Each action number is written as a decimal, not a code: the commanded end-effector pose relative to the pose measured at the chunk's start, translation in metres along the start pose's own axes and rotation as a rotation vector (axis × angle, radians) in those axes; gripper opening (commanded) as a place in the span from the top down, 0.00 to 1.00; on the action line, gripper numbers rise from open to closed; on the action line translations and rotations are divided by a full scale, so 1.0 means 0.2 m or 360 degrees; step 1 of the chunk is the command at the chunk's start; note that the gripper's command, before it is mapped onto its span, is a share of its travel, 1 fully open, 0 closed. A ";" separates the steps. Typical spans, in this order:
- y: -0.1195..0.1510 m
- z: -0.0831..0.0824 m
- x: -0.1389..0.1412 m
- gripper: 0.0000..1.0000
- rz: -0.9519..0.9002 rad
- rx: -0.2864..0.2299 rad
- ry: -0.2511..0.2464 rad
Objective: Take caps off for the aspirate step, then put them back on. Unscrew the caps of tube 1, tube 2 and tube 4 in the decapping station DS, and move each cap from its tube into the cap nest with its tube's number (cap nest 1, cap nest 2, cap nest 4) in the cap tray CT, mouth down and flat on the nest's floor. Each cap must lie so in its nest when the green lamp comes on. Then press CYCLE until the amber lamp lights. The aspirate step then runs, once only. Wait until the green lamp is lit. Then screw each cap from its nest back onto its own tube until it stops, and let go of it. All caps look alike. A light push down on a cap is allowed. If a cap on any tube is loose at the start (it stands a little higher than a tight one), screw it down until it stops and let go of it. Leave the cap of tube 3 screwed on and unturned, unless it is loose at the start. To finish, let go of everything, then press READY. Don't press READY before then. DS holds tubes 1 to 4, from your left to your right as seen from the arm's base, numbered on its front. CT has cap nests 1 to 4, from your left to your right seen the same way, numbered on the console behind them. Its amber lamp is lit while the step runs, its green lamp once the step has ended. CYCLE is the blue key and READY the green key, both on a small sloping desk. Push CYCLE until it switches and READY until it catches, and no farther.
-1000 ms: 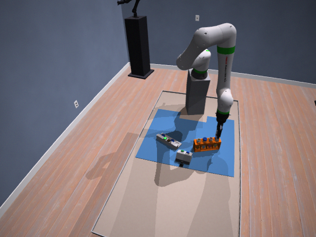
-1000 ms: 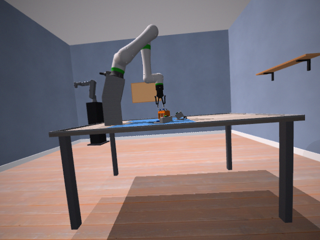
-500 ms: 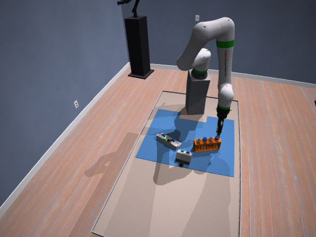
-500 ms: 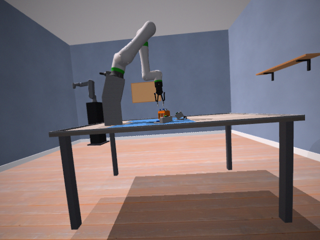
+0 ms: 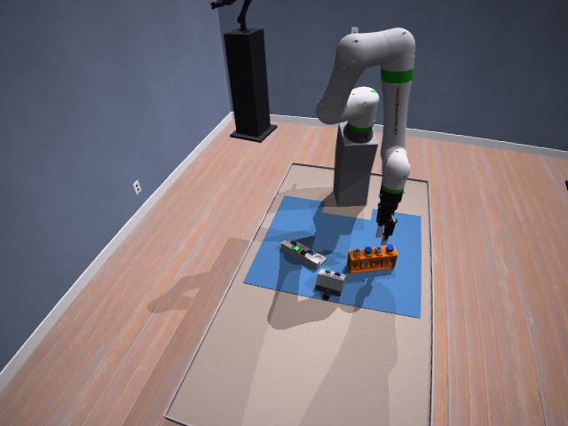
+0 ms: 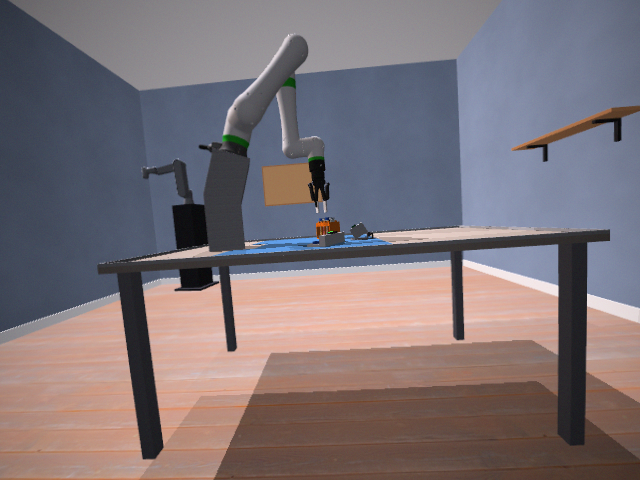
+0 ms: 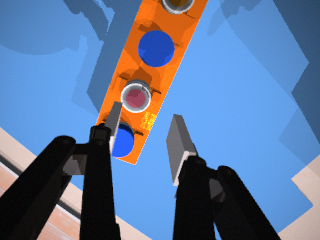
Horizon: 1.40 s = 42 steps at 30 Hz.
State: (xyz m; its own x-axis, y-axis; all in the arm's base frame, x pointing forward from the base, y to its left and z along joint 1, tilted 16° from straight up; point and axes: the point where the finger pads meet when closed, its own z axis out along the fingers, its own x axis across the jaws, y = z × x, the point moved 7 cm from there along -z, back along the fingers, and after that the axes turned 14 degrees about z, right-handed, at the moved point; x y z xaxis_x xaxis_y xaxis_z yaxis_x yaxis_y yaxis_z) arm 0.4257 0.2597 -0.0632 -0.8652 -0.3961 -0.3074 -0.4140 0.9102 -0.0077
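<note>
We see the gripper (image 7: pixel 145 132) hanging above the near end of the orange decapping station (image 7: pixel 120 75), its fingers parted a little and gripping nothing; blue mat (image 7: pixel 240 100) shows through the gap between the pads. In the wrist view the left pad (image 7: pixel 114 119) overlaps the edge of the blue cap (image 7: pixel 123 141) on the end tube, while the right pad (image 7: pixel 179 145) stands off the station, over the mat. The next tube (image 7: pixel 135 96) up the row is uncapped, its grey rim ringing a reddish inside. Beyond it sits another blue cap (image 7: pixel 156 48), and past that a second open tube (image 7: pixel 178 4) is cut by the top edge of the frame

From the top view the station (image 5: pixel 371 261) carries two blue caps and two open tubes, with the gripper (image 5: pixel 386 233) raised just behind its right end. To its left on the mat lies the cap tray (image 5: pixel 316 261), where a green lamp (image 5: pixel 296 248) is lit and blue caps rest in the nests; we cannot tell which nests. The small key desk (image 5: pixel 329 283) stands in front, between tray and station. In the exterior view the gripper (image 6: pixel 320 206) is well clear above the tubes (image 6: pixel 326 225), on the table (image 6: pixel 465 238)
</note>
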 end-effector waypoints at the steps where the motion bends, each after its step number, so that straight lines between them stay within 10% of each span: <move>1: -0.11 0.00 0.00 0.71 -0.0342 -0.0040 0.0045; 10: -0.31 0.00 0.05 0.71 -0.0987 -0.0049 0.0037; 42: -1.25 0.02 0.26 0.71 -0.0987 -0.0049 0.0037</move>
State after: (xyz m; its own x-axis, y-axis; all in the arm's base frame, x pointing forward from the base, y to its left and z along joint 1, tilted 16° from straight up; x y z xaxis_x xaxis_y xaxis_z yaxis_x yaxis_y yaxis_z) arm 0.4776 0.0370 -0.0791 -0.4651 -0.8509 -0.2443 -0.8429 0.5100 -0.1715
